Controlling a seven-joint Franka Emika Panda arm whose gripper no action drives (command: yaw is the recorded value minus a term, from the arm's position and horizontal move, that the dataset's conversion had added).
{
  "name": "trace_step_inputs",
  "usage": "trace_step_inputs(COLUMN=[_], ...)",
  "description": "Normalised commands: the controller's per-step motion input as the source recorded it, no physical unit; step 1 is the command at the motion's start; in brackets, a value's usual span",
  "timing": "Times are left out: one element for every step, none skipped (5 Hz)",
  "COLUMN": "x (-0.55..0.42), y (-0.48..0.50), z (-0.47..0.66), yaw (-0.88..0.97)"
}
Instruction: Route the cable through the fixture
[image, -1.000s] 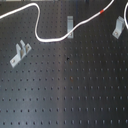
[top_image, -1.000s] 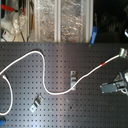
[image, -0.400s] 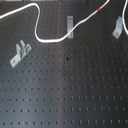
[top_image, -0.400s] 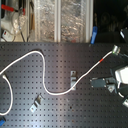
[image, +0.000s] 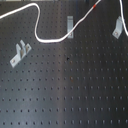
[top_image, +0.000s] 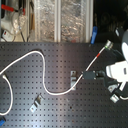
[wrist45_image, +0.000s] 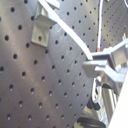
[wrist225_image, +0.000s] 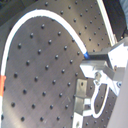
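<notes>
Cable (image: 49, 41), thin and white, snakes across a black perforated desk (image: 65, 90). In the first exterior view it comes in from the first exterior view's upper left, dips in a loop, then rises past a grey bracket (image: 70, 22) toward a short red band (image: 95, 7) near the top edge. 2 more grey brackets sit on the desk, 1 at the first exterior view's left (image: 20, 52) and 1 at its right (image: 118, 26).

In the second exterior view the cable (top_image: 42, 75) curves from the second exterior view's left edge down to the middle, then climbs toward the red band (top_image: 100, 50). The gripper (top_image: 89, 76) sits right at the cable there, beside a small bracket (top_image: 74, 76); the white arm body (top_image: 120, 70) is at the second exterior view's right.

In the second wrist view the cable (wrist225_image: 30, 20) arcs over the desk and ends at the gripper's dark fingertips (wrist225_image: 98, 56), which appear closed around it.
</notes>
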Motion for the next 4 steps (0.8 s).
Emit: trace_step_inputs(x=[-0.549, -0.204, -0.006, -0.005], y=[0.444, 0.422, 0.017, 0.326], z=[0.00, 0.00, 0.00, 0.00], yaw=[0.35, 0.39, 0.00, 0.26])
